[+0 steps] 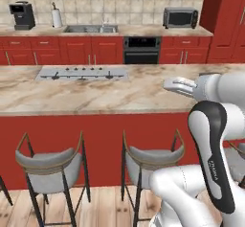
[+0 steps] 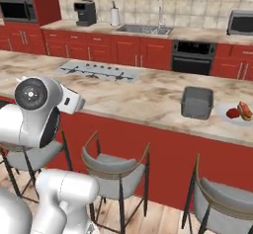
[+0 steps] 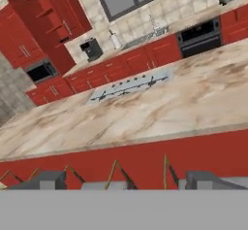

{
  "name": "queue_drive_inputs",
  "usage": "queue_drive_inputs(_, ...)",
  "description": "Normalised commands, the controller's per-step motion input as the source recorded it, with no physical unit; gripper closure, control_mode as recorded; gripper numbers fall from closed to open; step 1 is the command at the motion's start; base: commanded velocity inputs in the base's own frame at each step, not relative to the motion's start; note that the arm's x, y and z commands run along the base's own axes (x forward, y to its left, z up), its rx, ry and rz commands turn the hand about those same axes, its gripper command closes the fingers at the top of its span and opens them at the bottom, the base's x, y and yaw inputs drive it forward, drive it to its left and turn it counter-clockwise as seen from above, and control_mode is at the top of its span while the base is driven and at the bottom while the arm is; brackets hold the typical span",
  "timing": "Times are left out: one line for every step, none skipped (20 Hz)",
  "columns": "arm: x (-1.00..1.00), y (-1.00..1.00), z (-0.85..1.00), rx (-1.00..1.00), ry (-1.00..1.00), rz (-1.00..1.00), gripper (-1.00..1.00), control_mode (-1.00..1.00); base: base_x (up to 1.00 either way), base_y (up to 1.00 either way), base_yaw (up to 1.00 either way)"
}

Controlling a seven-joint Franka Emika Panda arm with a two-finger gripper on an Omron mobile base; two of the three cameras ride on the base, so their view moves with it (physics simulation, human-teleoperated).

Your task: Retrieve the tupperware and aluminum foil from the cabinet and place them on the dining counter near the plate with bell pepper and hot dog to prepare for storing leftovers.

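Note:
The dark grey tupperware [image 2: 196, 102] stands on the dining counter [image 2: 148, 97], just left of the plate [image 2: 236, 118]. On that plate lie the red bell pepper [image 2: 232, 113] and the hot dog [image 2: 243, 109]. My gripper [image 3: 126, 180] is open and holds nothing. Its two tips stand wide apart, short of the counter's near edge, and it looks over the top toward the far wall. From the left base view, the gripper [image 1: 168, 84] hovers at counter height near the counter's right part. The red wall cabinet [image 3: 48, 8] stands open at the far left. The aluminum foil is hidden.
A cooktop [image 1: 82, 73] is set into the counter. Grey-seated stools [image 1: 48, 164] [image 1: 150, 156] stand along its near side, below my arm. On the back worktop are a sink [image 1: 91, 28], a coffee machine [image 1: 22, 15] and a toaster oven [image 1: 180, 17]; a wall oven [image 1: 141, 50] sits below it.

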Motion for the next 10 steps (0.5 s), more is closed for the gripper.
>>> queue_drive_inputs(0.0, 0.0, 0.0, 0.0, 0.0, 0.0, -1.0, 1.0, -0.14, 1.0, 0.53)
queue_drive_inputs(0.0, 0.0, 0.0, 0.0, 0.0, 0.0, -1.0, 1.0, -0.06, 1.0, 0.52)
queue_drive_inputs(0.0, 0.0, 0.0, 0.0, 0.0, 0.0, -1.0, 1.0, 0.0, 1.0, 0.5)
queue_drive_inputs(0.0, 0.0, 0.0, 0.0, 0.0, 0.0, -1.0, 1.0, 0.0, 1.0, 0.48)
queue_drive_inputs(0.0, 0.0, 0.0, 0.0, 0.0, 0.0, -1.0, 1.0, 0.0, 1.0, 0.46)
queue_drive_inputs(0.0, 0.0, 0.0, 0.0, 0.0, 0.0, -1.0, 1.0, 0.0, 1.0, 0.45)
queue_drive_inputs(0.0, 0.0, 0.0, 0.0, 0.0, 0.0, -1.0, 1.0, 0.0, 1.0, 0.44)
queue_drive_inputs(0.0, 0.0, 0.0, 0.0, 0.0, 0.0, -1.0, 1.0, 0.0, 1.0, 0.43)
queue_drive_inputs(0.0, 0.0, 0.0, 0.0, 0.0, 0.0, -1.0, 1.0, 0.0, 1.0, 0.43)
queue_drive_inputs(0.0, 0.0, 0.0, 0.0, 0.0, 0.0, -1.0, 1.0, 0.0, 1.0, 0.43)
